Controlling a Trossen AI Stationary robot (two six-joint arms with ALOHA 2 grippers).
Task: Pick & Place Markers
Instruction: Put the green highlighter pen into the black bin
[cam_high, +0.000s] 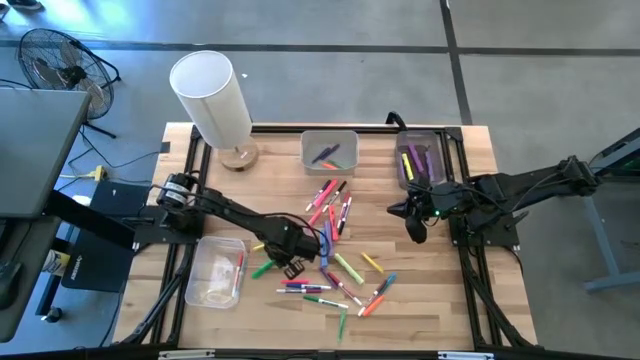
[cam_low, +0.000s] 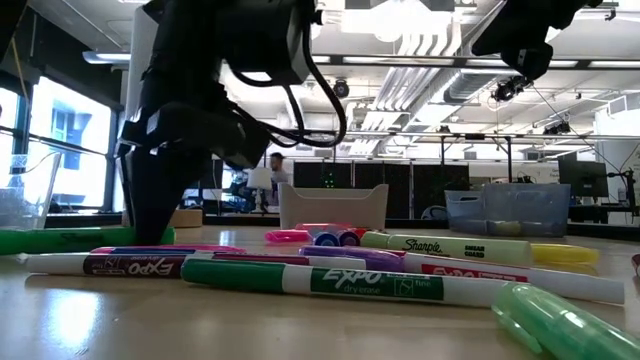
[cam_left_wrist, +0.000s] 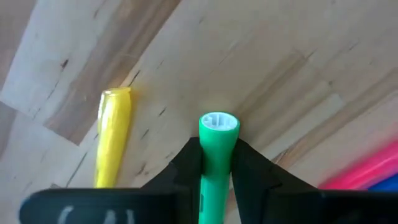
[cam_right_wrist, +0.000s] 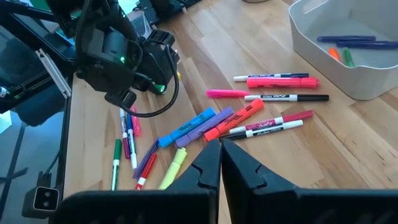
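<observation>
Down among the scattered markers (cam_high: 335, 262), the left gripper (cam_left_wrist: 217, 163) clenched a green marker (cam_left_wrist: 217, 134); the right gripper (cam_right_wrist: 219, 163) hung apart, fingers pressed together, holding nothing.

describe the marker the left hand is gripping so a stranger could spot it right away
On the wooden table, find the left hand, down beside the clear bin near the front edge. Between its fingers is a green highlighter, its blunt end poking out. A yellow highlighter lies loose alongside; only the green one is clamped.
</observation>
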